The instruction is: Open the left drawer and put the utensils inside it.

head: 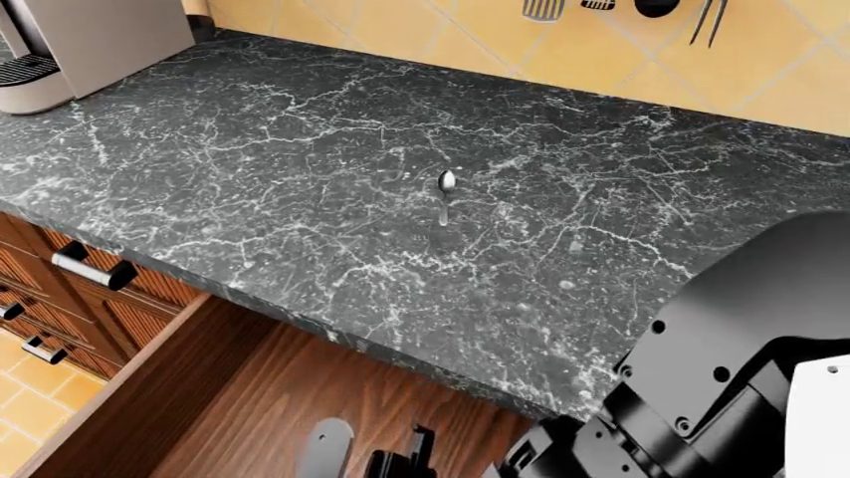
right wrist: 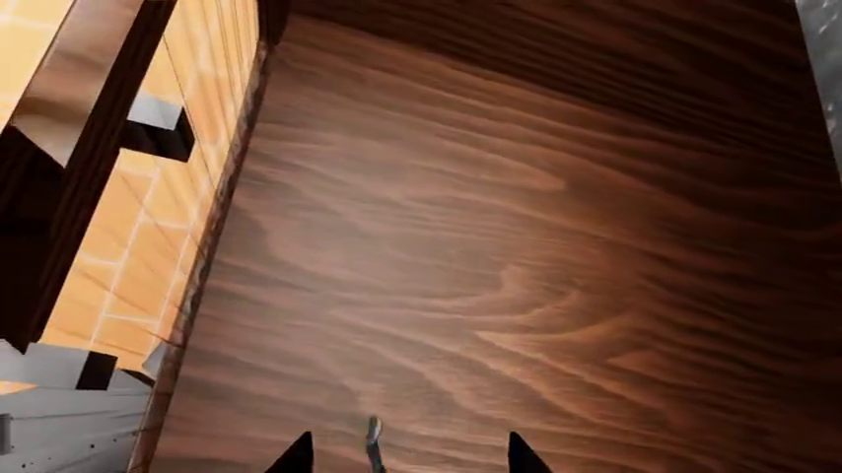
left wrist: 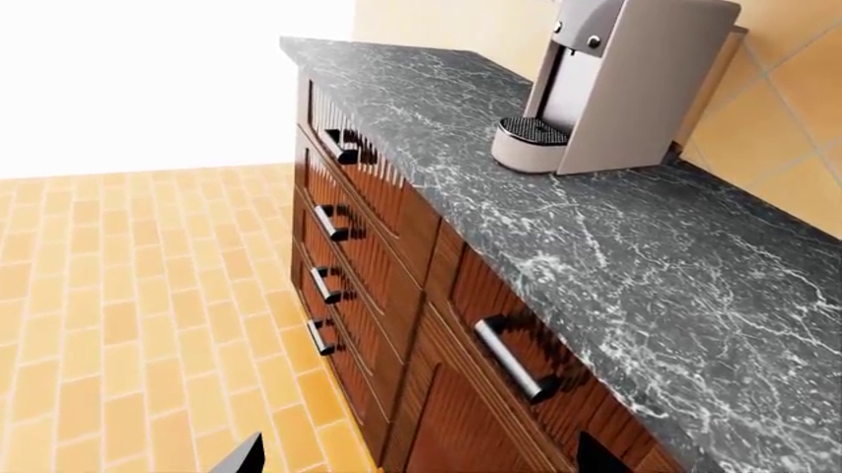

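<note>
The left drawer (head: 253, 398) stands pulled out below the counter edge, its smooth wood floor (right wrist: 500, 246) filling the right wrist view. A thin grey fork (right wrist: 374, 441) shows over that floor, in the gap between the fingertips of my right gripper (right wrist: 408, 459). These stand wide apart and do not touch it, so the gripper is open. In the head view that gripper (head: 392, 463) hangs low inside the drawer. The shiny silver spoon (head: 445, 189) lies on the dark marble counter (head: 266, 149). My left gripper (left wrist: 421, 465) is open and empty, out beside the cabinets.
A grey coffee machine (left wrist: 618, 79) stands on the counter's far left end (head: 80, 40). Below it are narrow stacked drawers (left wrist: 349, 236) and a shut drawer with a silver bar handle (left wrist: 514, 360). Black utensils hang on the tiled wall (head: 638, 10). The floor is orange tile (left wrist: 132, 296).
</note>
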Controlling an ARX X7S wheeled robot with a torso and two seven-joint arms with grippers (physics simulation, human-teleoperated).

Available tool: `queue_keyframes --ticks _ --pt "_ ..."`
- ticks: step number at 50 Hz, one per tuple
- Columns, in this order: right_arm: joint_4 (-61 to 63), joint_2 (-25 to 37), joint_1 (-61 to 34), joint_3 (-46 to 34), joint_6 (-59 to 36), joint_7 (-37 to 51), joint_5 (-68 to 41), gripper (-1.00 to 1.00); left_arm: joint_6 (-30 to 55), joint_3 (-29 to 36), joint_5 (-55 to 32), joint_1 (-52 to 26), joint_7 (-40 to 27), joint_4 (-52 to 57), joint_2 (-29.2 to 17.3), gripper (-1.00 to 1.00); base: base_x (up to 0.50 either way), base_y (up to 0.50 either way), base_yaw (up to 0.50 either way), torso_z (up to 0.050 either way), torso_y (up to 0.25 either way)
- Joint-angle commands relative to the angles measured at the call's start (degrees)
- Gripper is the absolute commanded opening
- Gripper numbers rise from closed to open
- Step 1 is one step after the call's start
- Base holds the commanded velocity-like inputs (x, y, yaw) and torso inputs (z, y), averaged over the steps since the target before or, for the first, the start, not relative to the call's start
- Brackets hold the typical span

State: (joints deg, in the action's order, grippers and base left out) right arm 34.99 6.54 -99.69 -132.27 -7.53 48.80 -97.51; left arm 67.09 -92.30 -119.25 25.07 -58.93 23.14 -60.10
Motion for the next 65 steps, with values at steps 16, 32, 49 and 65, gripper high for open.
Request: queue_keyframes --ticks 16,32,49,65 --pt "10.32 18.74 -24.63 14.94 2.53 -4.26 -6.6 1.0 0.91 -0.57 0.23 -0.23 0.59 -0.22 0.81 1.0 0.0 0.0 0.0 0.0 0.0" --pt "-18.13 29.51 -30.55 19.02 -4.22 -14.17 -17.79 1.0 0.16 0.14 -0.29 -0.48 0.06 0.15 0.34 1.0 0.0 0.0 0.0 0.0 0.0" --pt "-54.87 9.37 -19.14 16.92 -8.11 -10.89 -30.96 1.0 -0.55 1.7 0.56 -1.08 0.42 0.11 0.33 1.0 0.0 0.0 0.0 0.0 -0.001" --pt "-58.07 1.67 -10.45 17.16 -4.11 -4.98 -32.45 1.0 -0.46 2.37 1.56 -1.64 1.15 0.52 1.3 1.0 0.0 0.0 0.0 0.0 0.0"
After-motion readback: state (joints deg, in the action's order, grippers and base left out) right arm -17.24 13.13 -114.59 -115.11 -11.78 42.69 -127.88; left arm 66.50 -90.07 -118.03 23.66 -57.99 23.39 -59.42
